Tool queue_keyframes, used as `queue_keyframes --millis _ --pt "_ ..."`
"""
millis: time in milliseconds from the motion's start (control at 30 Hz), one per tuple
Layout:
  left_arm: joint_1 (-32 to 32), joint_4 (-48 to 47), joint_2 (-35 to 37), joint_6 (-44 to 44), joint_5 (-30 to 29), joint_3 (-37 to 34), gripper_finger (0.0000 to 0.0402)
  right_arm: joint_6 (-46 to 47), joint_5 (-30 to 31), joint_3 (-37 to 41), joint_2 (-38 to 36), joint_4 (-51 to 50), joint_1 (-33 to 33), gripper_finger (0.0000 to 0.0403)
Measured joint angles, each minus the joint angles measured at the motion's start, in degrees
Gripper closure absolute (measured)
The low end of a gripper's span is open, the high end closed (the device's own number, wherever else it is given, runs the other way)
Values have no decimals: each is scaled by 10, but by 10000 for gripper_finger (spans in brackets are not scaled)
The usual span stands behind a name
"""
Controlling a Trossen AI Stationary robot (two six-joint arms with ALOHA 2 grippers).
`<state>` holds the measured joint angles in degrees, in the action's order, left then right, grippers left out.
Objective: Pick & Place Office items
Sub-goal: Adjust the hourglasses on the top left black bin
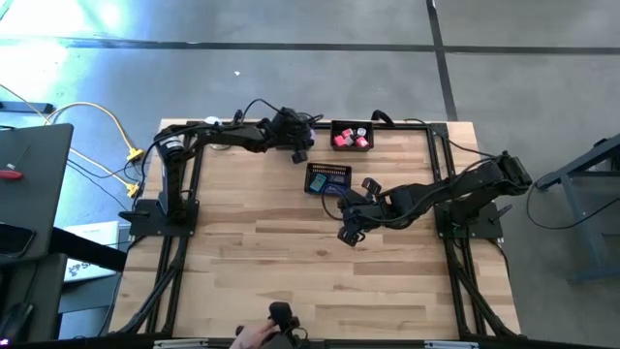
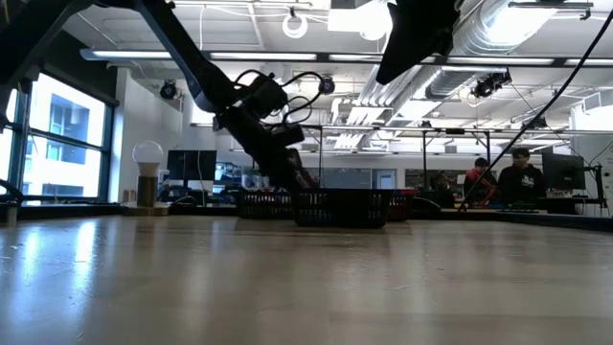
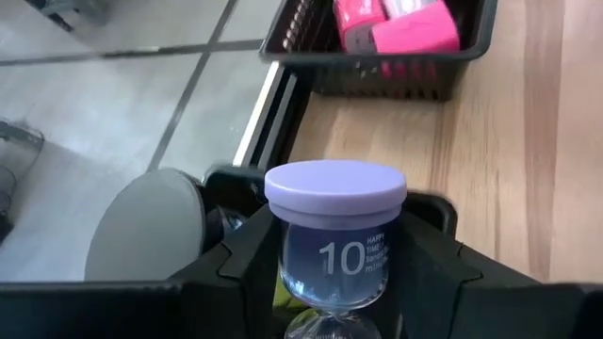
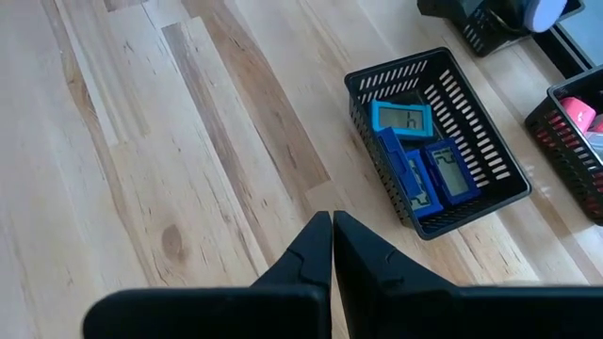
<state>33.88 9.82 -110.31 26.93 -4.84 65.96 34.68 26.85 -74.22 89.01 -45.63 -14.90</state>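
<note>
My left gripper (image 3: 334, 259) is shut on a lavender-capped hourglass timer (image 3: 334, 221) marked "10", near the table's far edge (image 1: 300, 147), just left of a black mesh tray (image 3: 377, 80) holding pink-red cubes (image 3: 405, 28). My right gripper (image 4: 332, 231) is shut and holds nothing. It hovers over bare wood (image 1: 349, 231), on the near side of a second mesh tray (image 4: 396, 66). That tray holds dark blue rectangular blocks (image 4: 443, 174) and a teal one (image 4: 400, 118), each with a small display. My left gripper pinches the hourglass timer between its two fingers (image 3: 245, 259), on the upper glass bulb (image 3: 334, 264) just below the lavender cap (image 3: 334, 188). The cap stands out past the fingers. The timer's lower half is cut off by the picture's edge.
The two trays (image 1: 334, 124) (image 1: 312, 172) sit close together at the table's far middle. A white ball on a metal base (image 2: 147, 158) stands at the table's far left. A person's hand (image 1: 254, 334) rests at the near edge. Bare wood fills the table's near half.
</note>
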Motion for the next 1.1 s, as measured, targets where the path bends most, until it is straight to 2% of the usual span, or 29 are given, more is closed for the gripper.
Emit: queue_keyframes --millis 233,333,600,733,1100 --pt "2 -18 34 -42 9 -3 248 -4 0 0 0 0 0 401" --pt "3 -19 35 -54 31 -2 248 -6 0 0 0 -1 0 401" --pt "3 -14 36 -76 44 -2 248 -15 0 0 0 -1 0 401" --pt "7 -9 36 -86 79 -2 248 -15 0 0 0 -1 0 401" --pt "5 5 37 -86 79 -2 248 -19 0 0 0 -1 0 401"
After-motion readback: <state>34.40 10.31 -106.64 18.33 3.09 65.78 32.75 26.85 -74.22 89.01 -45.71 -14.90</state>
